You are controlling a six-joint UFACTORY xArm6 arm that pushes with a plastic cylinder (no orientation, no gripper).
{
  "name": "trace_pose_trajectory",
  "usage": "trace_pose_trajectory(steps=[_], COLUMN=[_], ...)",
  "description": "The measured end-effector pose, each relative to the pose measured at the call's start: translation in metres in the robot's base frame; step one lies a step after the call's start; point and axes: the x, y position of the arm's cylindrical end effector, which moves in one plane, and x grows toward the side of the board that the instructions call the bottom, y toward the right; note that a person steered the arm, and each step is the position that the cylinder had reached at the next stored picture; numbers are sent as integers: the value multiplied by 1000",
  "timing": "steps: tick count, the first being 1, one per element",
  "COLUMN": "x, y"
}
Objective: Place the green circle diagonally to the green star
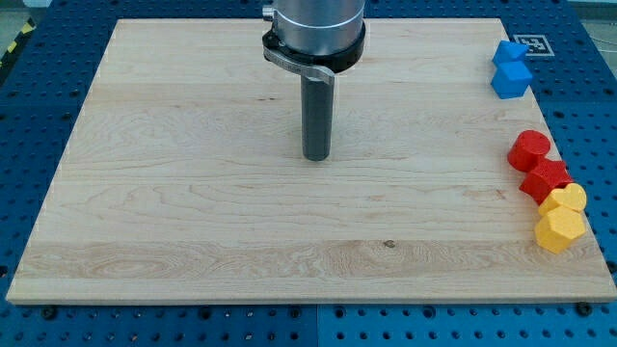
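Camera view: my tip (316, 156) mid-board, well apart from blue (510, 69), red (536, 164), yellow blocks (560, 220) crowding view's right edge.

Blocks crowd the board's (193, 222) right edge; my tip (316, 157) stands well apart.

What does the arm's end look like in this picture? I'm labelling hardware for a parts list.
A silver-grey metal cylinder enters from the view's top, ringed by a black collar with a grey bracket. From it hangs a straight, dark grey round rod; my tip is its plain blunt lower end. No cables or markings show.
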Motion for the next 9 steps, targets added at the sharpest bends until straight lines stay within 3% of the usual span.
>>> trace_pose_trajectory(steps=[3, 4, 7, 9], x=[-9, -35, -28, -47], y=[-48, -30, 20, 46])
